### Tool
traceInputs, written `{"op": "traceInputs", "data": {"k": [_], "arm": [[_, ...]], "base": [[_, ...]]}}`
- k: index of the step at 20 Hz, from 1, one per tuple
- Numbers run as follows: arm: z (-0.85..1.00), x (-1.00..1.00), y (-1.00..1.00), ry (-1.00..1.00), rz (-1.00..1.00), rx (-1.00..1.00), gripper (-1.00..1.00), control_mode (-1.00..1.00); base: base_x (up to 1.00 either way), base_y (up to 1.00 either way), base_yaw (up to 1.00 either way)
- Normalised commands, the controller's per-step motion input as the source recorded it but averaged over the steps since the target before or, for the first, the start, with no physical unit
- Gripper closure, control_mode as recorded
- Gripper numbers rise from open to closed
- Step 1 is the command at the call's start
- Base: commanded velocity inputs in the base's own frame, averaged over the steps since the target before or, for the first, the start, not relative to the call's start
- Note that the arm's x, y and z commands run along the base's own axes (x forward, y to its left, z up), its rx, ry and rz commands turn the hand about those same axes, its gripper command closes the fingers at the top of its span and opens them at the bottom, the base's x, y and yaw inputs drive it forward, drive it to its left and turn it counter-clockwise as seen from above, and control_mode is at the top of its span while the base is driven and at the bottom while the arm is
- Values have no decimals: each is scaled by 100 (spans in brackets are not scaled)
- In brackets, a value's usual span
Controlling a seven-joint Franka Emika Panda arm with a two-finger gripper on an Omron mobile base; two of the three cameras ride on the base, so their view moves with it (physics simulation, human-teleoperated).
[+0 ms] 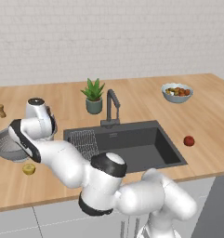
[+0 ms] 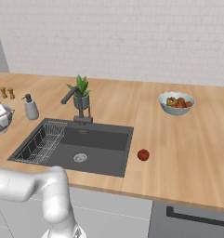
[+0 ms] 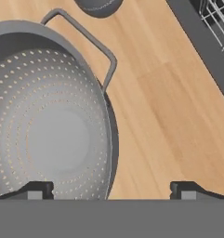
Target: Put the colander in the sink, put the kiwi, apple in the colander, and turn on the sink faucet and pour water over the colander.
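- The fingers (image 3: 111, 189) are seen spread wide apart in the hand view, with nothing clamped between them; only the two dark tips rise at the bottom edge.
- The colander (image 3: 48, 125) is found under the left fingertip (image 3: 36, 189), standing upright on the wooden table (image 3: 169, 116); its perforated bowl is looked into from above.
- The colander's right rim is placed between the two fingertips, nearer the left one; whether the rim is touched cannot be told.
- One thin wire handle (image 3: 92, 44) of the colander is seen ahead of the fingers, reaching out over the bare table.
- Under the right fingertip (image 3: 187, 190) only bare wood is seen.
- The sink (image 3: 211, 42) is set ahead of the fingers and to their right, well apart from the colander; its wire rack (image 3: 218, 18) is glimpsed at the corner.
- From the left base view, the kiwi (image 1: 29, 168) is seen lying on the table just beside the colander (image 1: 9, 148), on the near side of the hand.
- The apple (image 2: 143, 155) is left on the table beyond the sink's far side, well apart from the fingers.
- The sink faucet (image 1: 111, 108) is stood behind the basin, its spout angled over it.
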Motion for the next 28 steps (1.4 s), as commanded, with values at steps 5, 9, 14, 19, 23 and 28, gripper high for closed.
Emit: {"op": "traceInputs", "data": {"k": [5, 9, 14, 19, 23, 28], "arm": [[-14, 25, 28, 5, -7, 0, -100, -100], [-19, 16, 12, 5, -5, 0, -100, -100], [-32, -7, 0, 1, -4, -9, -100, -100], [-28, -11, 0, 0, -6, -9, 100, -100], [-9, -18, -39, 0, -14, -2, 100, -100], [0, -44, -93, 0, -22, 0, 100, -100]], "base": [[0, 0, 0], [0, 0, 0], [0, 0, 0], [0, 0, 0], [0, 0, 0], [0, 0, 0]]}}
